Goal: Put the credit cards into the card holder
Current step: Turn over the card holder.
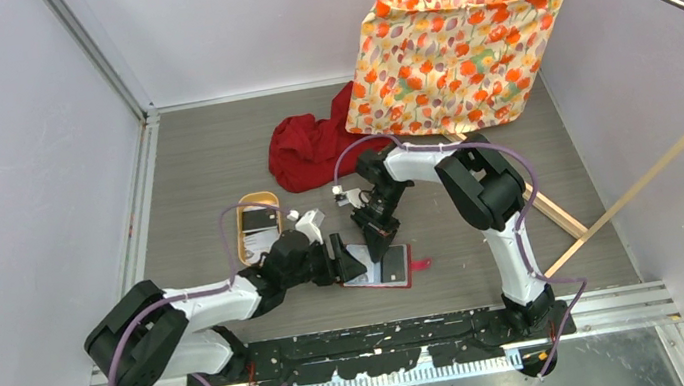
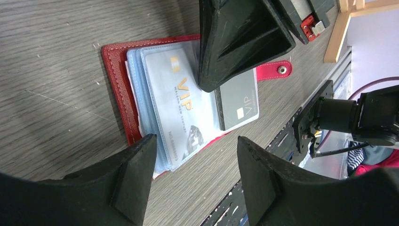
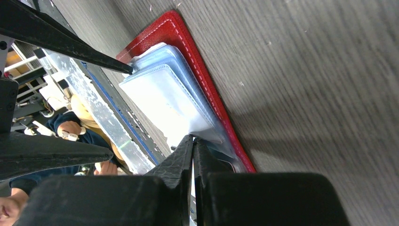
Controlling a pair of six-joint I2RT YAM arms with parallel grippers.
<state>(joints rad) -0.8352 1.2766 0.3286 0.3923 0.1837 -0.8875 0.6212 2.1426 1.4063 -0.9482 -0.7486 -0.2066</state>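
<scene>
**Card holder pinned, one arm waiting.** My right gripper (image 3: 193,141), fingers clenched flat together, bears its tip down on the small square red leather-like card holder (image 2: 114,80). The holder lies open at six o'clock on the grey wood-grain table (image 1: 202,162), just ahead of my bases. Whether a sleeve edge is nipped between those fingers, I cannot tell. My left gripper (image 2: 194,150) hangs released over the fan of clear plastic sleeves (image 2: 136,84), touching nothing. A whitish VIP-printed credit card (image 2: 181,110) sits in the top sleeve. A dark matte credit card (image 2: 239,101) lies at its three o'clock, left of the red snap tab (image 2: 276,70). Dark flat pieces (image 1: 259,220), likely more cards, lie in the tan oval tray (image 1: 239,230) at the holder's ten o'clock.

The danger, as I judge it, is slip. The sleeves are glossy, thin and springy, loosely stacked. A sideways push from my hard tip could ruffle them or skid the light holder over the smooth table. If the dark card is not fully seated, a flexing sleeve could let it slide out.
</scene>
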